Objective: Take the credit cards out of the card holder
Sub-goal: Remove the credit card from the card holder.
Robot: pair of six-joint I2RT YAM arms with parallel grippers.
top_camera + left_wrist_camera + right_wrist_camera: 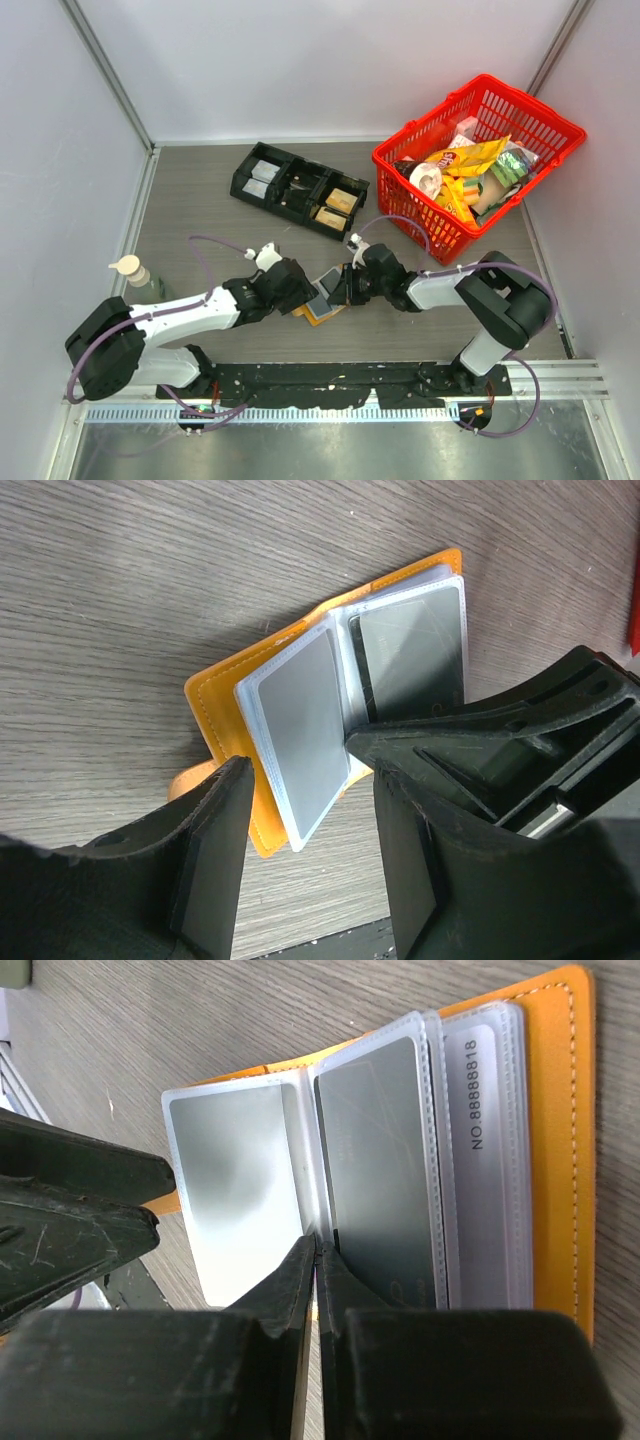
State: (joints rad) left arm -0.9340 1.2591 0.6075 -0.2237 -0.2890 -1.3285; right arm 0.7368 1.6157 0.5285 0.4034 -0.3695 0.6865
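The tan-orange card holder lies open on the table between both grippers. Its clear sleeves show a pale grey card, a dark card and a white card printed NO.88888818. My left gripper is open, its fingers standing either side of the grey card's lower corner without touching it. My right gripper is shut, its tips meeting at the fold beside the dark card's corner. Whether they pinch a card edge is hidden.
A black compartment tray sits behind the holder. A red basket full of snack packs stands at the back right. A small bottle is at the left wall. The arms' black base rail runs along the near edge.
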